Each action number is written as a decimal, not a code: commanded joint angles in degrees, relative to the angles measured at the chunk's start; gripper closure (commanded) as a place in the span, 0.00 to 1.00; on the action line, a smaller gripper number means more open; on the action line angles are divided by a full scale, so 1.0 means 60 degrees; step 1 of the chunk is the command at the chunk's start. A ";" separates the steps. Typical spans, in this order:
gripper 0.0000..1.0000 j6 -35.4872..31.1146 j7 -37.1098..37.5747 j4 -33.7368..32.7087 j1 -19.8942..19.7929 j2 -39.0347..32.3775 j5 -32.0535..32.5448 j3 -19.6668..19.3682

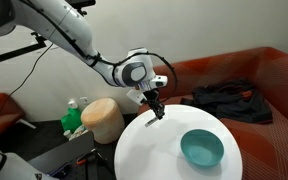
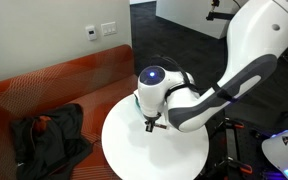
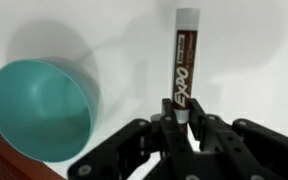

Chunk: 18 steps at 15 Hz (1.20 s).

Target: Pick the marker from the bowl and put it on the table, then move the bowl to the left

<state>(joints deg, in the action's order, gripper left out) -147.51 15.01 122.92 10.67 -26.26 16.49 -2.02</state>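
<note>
My gripper (image 3: 182, 122) is shut on the marker (image 3: 183, 60), a dark pen with a white cap end, held by one end over the white table (image 3: 234, 60). In an exterior view the gripper (image 1: 156, 112) hangs above the table, with the marker tip well clear of the surface. The teal bowl (image 1: 202, 148) sits empty on the table, apart from the gripper; it also shows in the wrist view (image 3: 39, 108). In an exterior view the gripper (image 2: 151, 124) is over the table (image 2: 124, 140); the bowl is hidden behind the arm there.
A red-brown sofa (image 1: 249, 75) stands behind the table with dark clothing (image 1: 224, 100) on it, also seen in an exterior view (image 2: 49, 140). A tan cylindrical stool (image 1: 102, 118) and a green item (image 1: 74, 118) stand beside the table.
</note>
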 commanded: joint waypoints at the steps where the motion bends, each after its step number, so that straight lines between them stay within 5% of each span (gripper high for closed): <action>1: 0.95 -0.0943 -0.1174 0.0716 0.0049 0.0210 0.0296 0.0316; 7: 0.95 -0.1663 -0.3718 0.1323 -0.0328 0.0098 0.0077 0.1086; 8: 0.95 -0.1368 -0.3038 0.1034 -0.0014 0.0003 0.0081 0.0794; 9: 0.81 -0.1370 -0.3100 0.1074 -0.0022 -0.0008 0.0070 0.0825; 12: 0.81 -0.1370 -0.3091 0.1067 -0.0021 -0.0022 0.0070 0.0815; 13: 0.95 -0.1370 -0.3091 0.1067 -0.0021 -0.0022 0.0070 0.0813; 18: 0.95 -0.1993 -0.2978 0.1121 0.0210 -0.0335 0.0555 0.0537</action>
<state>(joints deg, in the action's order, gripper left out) -156.33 -3.32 129.37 10.58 -27.13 17.58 2.86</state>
